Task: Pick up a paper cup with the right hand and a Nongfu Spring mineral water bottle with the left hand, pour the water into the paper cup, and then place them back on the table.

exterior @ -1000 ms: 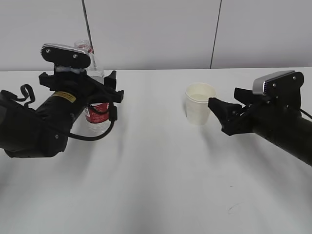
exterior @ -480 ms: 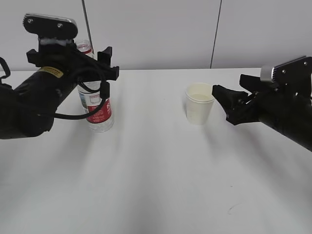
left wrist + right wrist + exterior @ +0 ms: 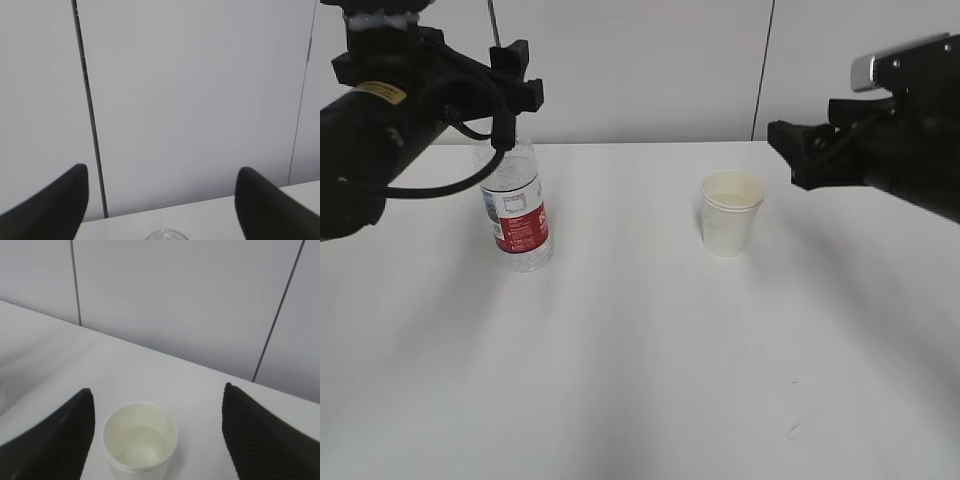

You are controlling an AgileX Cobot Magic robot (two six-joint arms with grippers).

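1. The Nongfu Spring mineral water bottle point(image 3: 517, 205) is being left upright toward the far-left of the surface point(image 3: 640, 360); the left hand point(image 3: 510, 80), fingers apart and empty, is being held above its neck.
2. The paper cup point(image 3: 730, 213) is being left standing right of centre, water point(image 3: 141, 446) showing inside.
3. The right hand point(image 3: 792, 150), fingers apart, is being held above and beside the cup; the task is judged complete.
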